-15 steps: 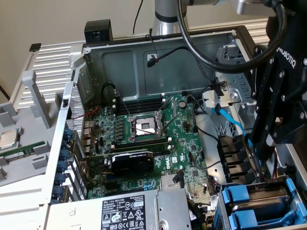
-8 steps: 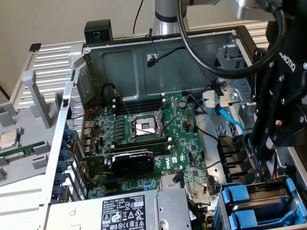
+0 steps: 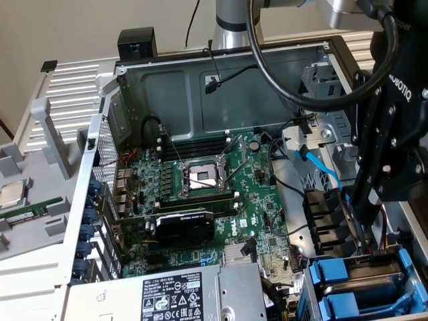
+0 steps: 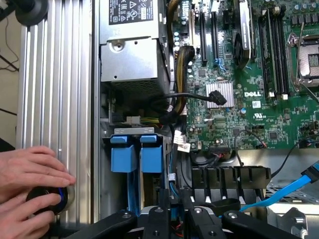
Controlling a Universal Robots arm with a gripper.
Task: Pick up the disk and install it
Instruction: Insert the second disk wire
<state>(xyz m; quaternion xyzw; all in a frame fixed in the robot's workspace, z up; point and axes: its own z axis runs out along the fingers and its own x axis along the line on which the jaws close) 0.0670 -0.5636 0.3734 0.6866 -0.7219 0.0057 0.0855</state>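
The disk (image 3: 332,271) sits edge-up in the drive bay at the case's front corner, on the exterior view's lower right. Its bright blue carrier frame shows, with a grey strip between the blue ends. A second blue carrier (image 3: 341,304) stands right beside it. My black gripper (image 3: 364,251) reaches straight down to the bay, just over the upper carrier. In the wrist view the two blue carrier tabs (image 4: 151,155) stand side by side, and my gripper (image 4: 175,219) is close beside them. It does not hold the disk.
The open case holds the green motherboard (image 3: 200,200), the CPU socket (image 3: 200,177), a graphics card (image 3: 184,227) and the grey power supply (image 3: 167,294). Black cable clips (image 4: 232,177) and a blue cable (image 4: 294,186) lie near the bay. A person's hands (image 4: 30,174) rest on a round black knob on the ribbed table beside the case.
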